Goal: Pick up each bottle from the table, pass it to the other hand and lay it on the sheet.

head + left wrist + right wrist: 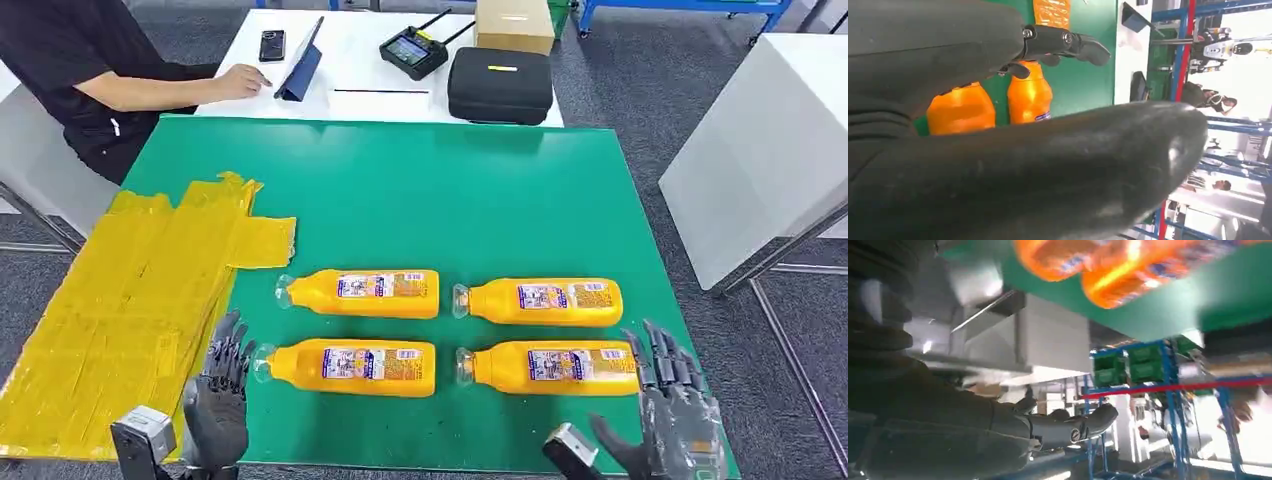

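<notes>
Green table top before me, yellow sheet over its left edge. Four orange bottles lying flat in two rows: far left, far right, near left, near right. My left hand beside near-left bottle's cap, fingers apart, holding nothing. My right hand by near-right bottle's base, fingers spread, empty. Person seated at white desk beyond.

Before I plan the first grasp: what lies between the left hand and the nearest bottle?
Nothing: in the head view, bare green mat separates the left hand from the near-left bottle, whose cap points toward the fingers.
</notes>
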Robot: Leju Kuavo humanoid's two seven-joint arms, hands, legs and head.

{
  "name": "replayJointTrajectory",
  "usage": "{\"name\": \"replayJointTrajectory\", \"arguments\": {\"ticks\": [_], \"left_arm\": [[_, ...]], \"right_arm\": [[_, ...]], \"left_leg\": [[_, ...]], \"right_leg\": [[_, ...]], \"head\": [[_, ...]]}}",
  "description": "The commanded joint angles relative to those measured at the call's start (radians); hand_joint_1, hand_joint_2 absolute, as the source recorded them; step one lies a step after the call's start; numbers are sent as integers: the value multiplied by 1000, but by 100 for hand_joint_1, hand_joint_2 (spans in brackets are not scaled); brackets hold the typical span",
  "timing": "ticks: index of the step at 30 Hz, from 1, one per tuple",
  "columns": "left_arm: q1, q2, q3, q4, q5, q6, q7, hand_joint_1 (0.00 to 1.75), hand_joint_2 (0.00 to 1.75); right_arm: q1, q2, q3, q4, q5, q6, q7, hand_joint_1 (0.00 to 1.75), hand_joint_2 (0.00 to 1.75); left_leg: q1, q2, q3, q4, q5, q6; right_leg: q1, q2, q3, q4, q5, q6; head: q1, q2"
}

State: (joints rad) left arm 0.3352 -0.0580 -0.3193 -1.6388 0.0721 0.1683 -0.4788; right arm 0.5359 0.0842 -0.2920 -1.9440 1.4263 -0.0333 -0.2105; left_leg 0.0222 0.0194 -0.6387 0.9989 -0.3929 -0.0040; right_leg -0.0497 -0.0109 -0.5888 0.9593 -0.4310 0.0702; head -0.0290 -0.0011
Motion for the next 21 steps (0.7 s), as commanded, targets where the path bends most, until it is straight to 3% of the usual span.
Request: {"name": "replayJointTrajectory", "arguments": {"ticks": [1, 7, 14, 19, 21], "left_arm": [[-1, 11, 31, 13, 2, -10, 9, 0, 0], [-3, 15, 33, 19, 5, -15, 6, 0, 0], [18, 9, 83, -6, 20, -32, 5, 0, 0], [27, -6, 110, -10, 4, -64, 15, 0, 0], [25, -4, 108, -2, -1, -69, 16, 0, 0]], "right_arm": [[-34, 108, -172, 0, 26, 35, -23, 0, 175], [-42, 117, -190, 17, 38, 52, -36, 0, 175], [-101, -21, -180, 241, -5, 61, -58, 0, 175], [-143, -99, -49, 348, -33, 29, 38, 0, 175], [-137, -186, 31, 393, -91, 4, 98, 0, 175]], "left_leg": [[0, -1, 4, 0, -1, 1], [1, -1, 5, 0, -2, 1], [1, 0, 4, -1, -1, 1], [2, 2, 4, -1, -1, 1], [1, 2, 4, -1, -1, 1]], "right_leg": [[1, 0, 4, 0, -1, -5], [1, 1, 6, 0, -2, -6], [2, 2, 5, -3, 0, -4], [2, 3, 5, -3, 1, -4], [2, 3, 5, -3, 1, -4]], "head": [[0, 0], [0, 0], [0, 0], [0, 0], [0, 0]]}}
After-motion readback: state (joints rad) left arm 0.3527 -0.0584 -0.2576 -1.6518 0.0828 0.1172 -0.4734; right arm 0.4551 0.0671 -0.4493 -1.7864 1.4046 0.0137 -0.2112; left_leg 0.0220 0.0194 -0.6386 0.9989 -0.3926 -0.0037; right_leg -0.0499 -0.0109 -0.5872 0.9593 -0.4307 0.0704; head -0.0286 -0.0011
